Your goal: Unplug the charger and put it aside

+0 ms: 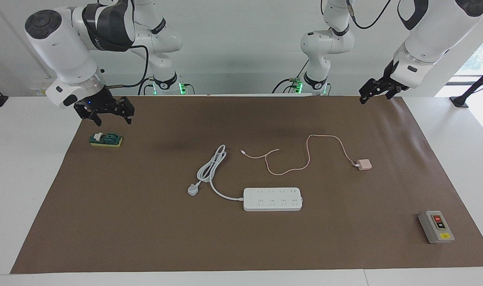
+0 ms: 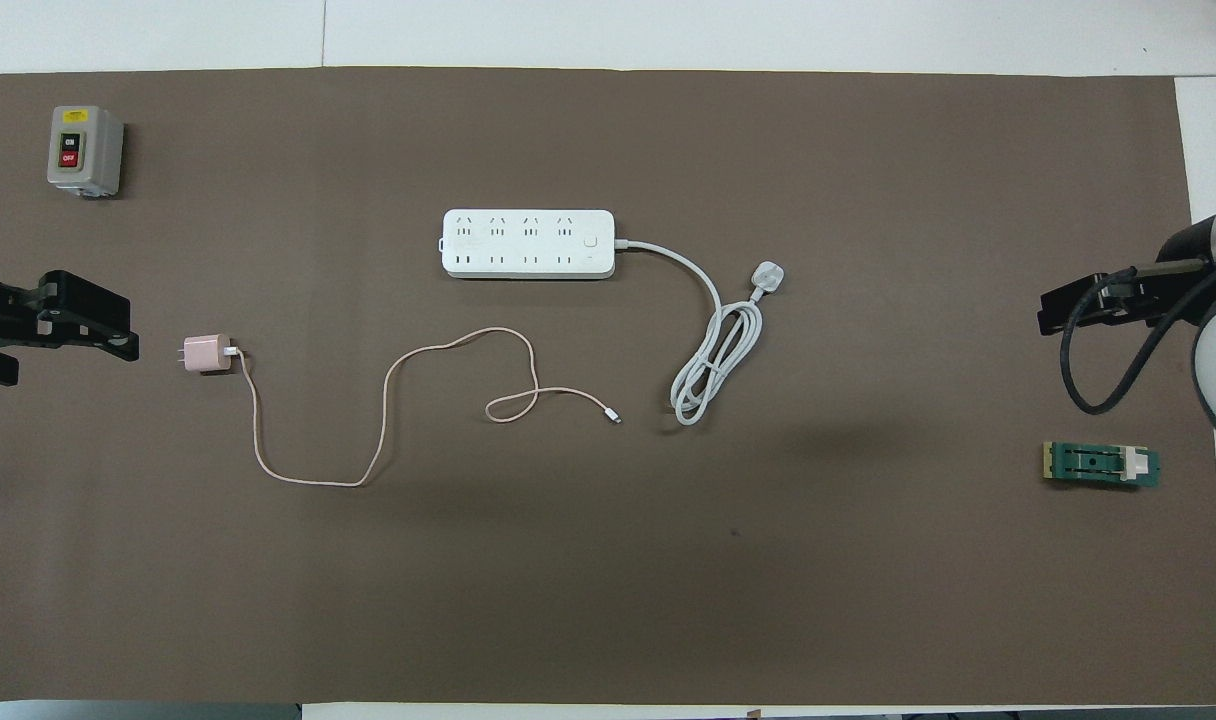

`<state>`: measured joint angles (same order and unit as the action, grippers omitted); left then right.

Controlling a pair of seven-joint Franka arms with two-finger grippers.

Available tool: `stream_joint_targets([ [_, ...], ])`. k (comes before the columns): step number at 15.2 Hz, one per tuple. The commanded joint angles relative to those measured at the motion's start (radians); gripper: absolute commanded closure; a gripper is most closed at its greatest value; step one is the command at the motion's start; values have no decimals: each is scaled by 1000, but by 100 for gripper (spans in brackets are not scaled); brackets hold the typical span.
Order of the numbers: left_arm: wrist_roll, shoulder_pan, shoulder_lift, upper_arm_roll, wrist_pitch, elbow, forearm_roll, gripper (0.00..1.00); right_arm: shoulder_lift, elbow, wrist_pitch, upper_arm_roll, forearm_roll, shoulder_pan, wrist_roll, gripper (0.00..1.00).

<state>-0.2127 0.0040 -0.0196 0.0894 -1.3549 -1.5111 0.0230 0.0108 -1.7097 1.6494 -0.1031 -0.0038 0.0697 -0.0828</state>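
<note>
The charger point(image 1: 364, 164), a small pale-pink cube, lies flat on the brown mat toward the left arm's end, apart from the white power strip point(image 1: 272, 198) and plugged into nothing. Its thin pink cable point(image 1: 308, 159) snakes toward the mat's middle and ends in a small connector point(image 1: 242, 151). In the overhead view the charger point(image 2: 206, 353) lies nearer to the robots than the power strip point(image 2: 528, 243). My left gripper point(image 1: 377, 97) hangs open and empty in the air over the mat's edge at its own end point(image 2: 118, 330). My right gripper point(image 1: 112, 118) hangs open and empty over the mat near a green block.
The strip's thick white cord point(image 1: 213, 165) is coiled beside it, with its white plug point(image 1: 193, 190) loose. A grey switch box point(image 1: 436, 226) stands farthest from the robots at the left arm's end. A green and yellow block point(image 1: 105, 139) lies at the right arm's end.
</note>
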Motion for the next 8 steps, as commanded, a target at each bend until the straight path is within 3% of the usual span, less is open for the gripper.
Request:
stream_joint_targets([
  [1,15,-21,1,-14,-16,0,-11,0,-15,-19,-3,10,-16,-15,-25,0],
  [4,21,-19,18,-57,-107,-81,-9,0,-15,-19,-5,10,-16,-15,-25,0],
  [8,82,20,41,-79,-381,-286,-12,0,-14,-19,-5,10,-16,-15,-21,0],
])
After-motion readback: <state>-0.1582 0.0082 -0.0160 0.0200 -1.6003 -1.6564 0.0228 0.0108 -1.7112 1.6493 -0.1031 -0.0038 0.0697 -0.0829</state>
